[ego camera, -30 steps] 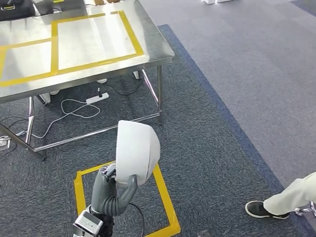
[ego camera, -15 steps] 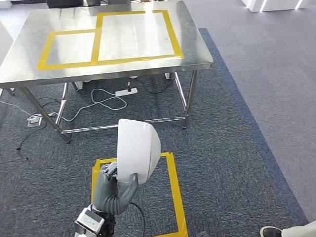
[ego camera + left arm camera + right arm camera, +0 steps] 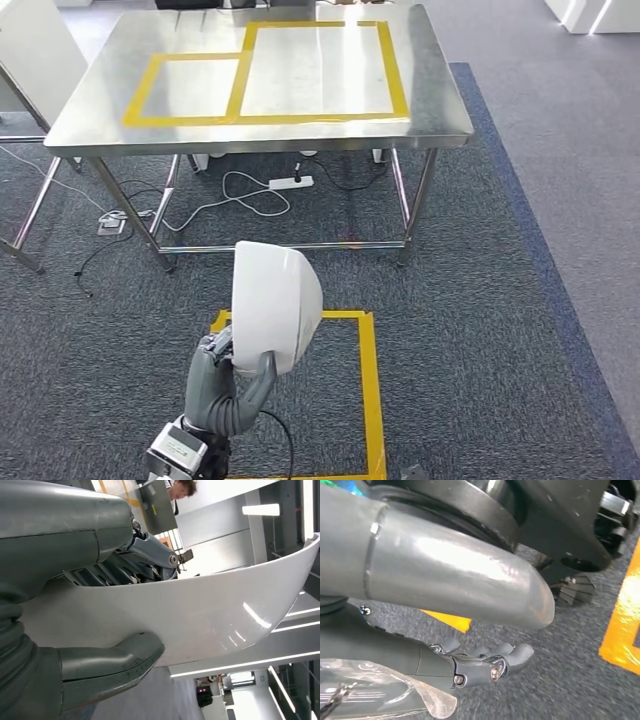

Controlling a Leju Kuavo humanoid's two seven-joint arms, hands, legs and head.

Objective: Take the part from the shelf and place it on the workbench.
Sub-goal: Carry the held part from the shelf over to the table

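A white, glossy, dome-shaped part is held up in the robot's left hand, low in the head view, above grey carpet. The thumb presses one side and the dark fingers clamp the other. Beneath it, yellow tape outlines a square on the floor. Ahead stands a steel counter marked with yellow tape rectangles, cables and a power strip underneath. The right hand hangs near the carpet, fingers loosely curled around nothing.
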